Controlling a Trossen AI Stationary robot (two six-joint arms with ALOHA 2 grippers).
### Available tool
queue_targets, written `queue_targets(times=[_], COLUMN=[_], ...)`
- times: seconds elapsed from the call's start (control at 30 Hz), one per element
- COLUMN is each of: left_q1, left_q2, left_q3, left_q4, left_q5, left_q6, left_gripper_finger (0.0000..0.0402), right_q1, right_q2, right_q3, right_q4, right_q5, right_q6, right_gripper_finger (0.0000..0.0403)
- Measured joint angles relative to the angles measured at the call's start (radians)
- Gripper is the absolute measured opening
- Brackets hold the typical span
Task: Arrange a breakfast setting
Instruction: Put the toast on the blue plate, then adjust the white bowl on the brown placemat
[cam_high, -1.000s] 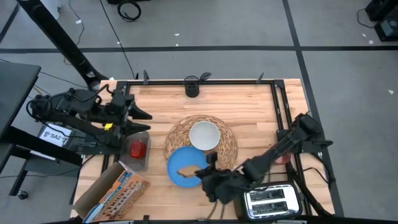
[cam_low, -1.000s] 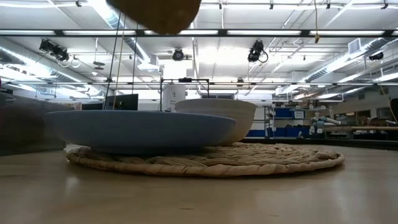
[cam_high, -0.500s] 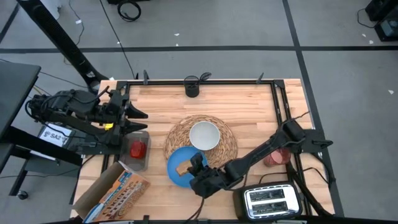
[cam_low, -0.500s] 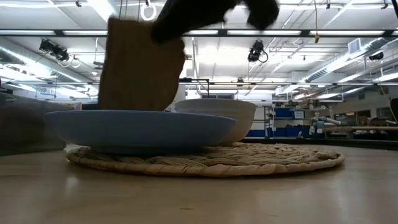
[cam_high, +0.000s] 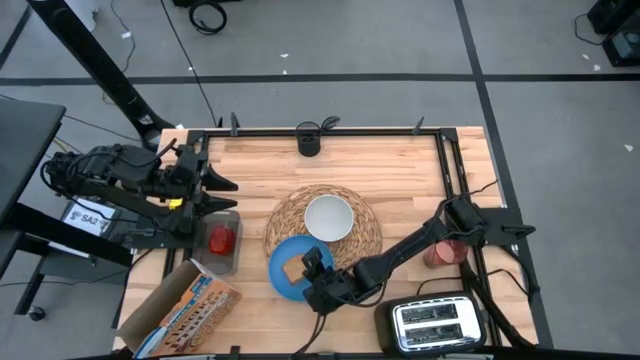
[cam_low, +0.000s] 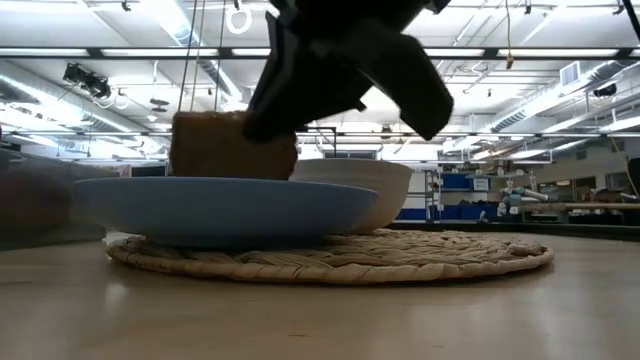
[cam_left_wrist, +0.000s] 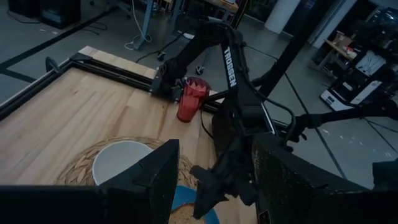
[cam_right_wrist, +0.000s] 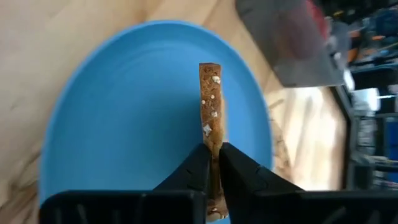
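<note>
Pinching the toast slice (cam_right_wrist: 210, 118) on edge between closed jaws, the right gripper (cam_high: 316, 270) held it low over the blue plate (cam_high: 285, 285), ready to lay it flat; the left gripper (cam_high: 215, 183) waited open beside the table's left edge.

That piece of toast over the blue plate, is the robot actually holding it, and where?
Yes. The right end effector pinches the toast by one edge, a finger on each flat face, over the blue plate. The left end effector holds nothing.
</note>
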Motion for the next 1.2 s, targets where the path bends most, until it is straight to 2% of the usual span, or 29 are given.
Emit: queue_targets(times=[0.43,0.77,1.0,1.2], left_q1=[0.001,0.001,0.001,0.001], left_q2=[0.005,0.002,0.02,0.06], left_q3=[0.0,0.0,0.0,0.0], left_q4=[0.028,0.027,-0.003,-0.037], left_q5=[-0.03,-0.079,-0.177,-0.237], left_q6=[-0.05,0.009,0.032,0.025], left_gripper_finger=[0.0209,0.0255,0.0249,0.0248], right_q1=[-0.012,-0.022,-0.017,-0.023], right_q2=[-0.031,-0.142,-0.251,-0.362], right_q3=[0.0,0.0,0.0,0.0], right_q4=[-0.092,-0.181,-0.189,-0.243], right_q5=[-0.177,-0.263,-0.272,-0.244], right_q6=[0.077,0.133,0.147,0.367], right_gripper_finger=[0.0179,0.0275,0.03,0.0297])
